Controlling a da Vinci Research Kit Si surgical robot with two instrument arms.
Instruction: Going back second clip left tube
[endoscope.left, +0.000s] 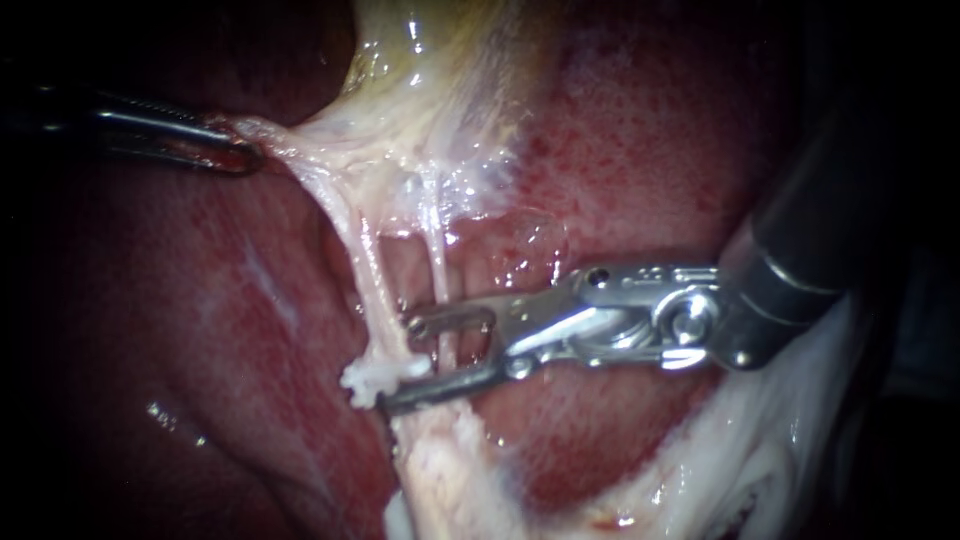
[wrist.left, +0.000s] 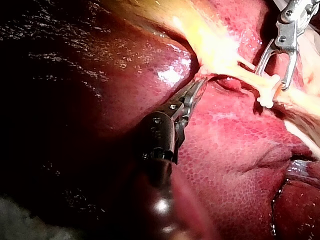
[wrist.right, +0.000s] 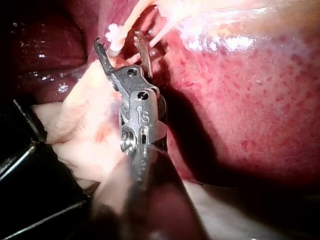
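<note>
Left tube (endoscope.left: 372, 280) carries the white clip (endoscope.left: 375, 380) low on its length, where the tube runs into a broader pale band of tissue. In the endoscope view everything else can be placed from that clip.

Well to the left of the clip and above it, the left instrument (endoscope.left: 245, 157) comes in from the dark edge. Its jaws are pressed together on a strand of pale tissue (endoscope.left: 290, 150), which stretches taut from the jaws toward the tubes. Red liver (endoscope.left: 200, 330) fills the ground left of the clip and below it.

Straight above the clip the left tube rises as a thin, whitish cord into a glistening yellowish sheet (endoscope.left: 430, 80). Just right of the clip a second, thinner cord, the right tube (endoscope.left: 437, 250), runs nearly parallel to the first.

Right of the clip lies the right instrument (endoscope.left: 400, 365), its shaft entering from the right. Its jaws are spread, with a clear gap between them. The upper, windowed jaw ends just above the clip, against the left tube. The lower jaw reaches just beneath the clip and seems to touch its underside. The right tube crosses the gap between the jaws.

From the right wrist camera the clip (wrist.right: 114, 36) sits between the tips of the spread jaws. From the left wrist camera the clip (wrist.left: 265, 100) lies well ahead of the closed left jaws.
</note>
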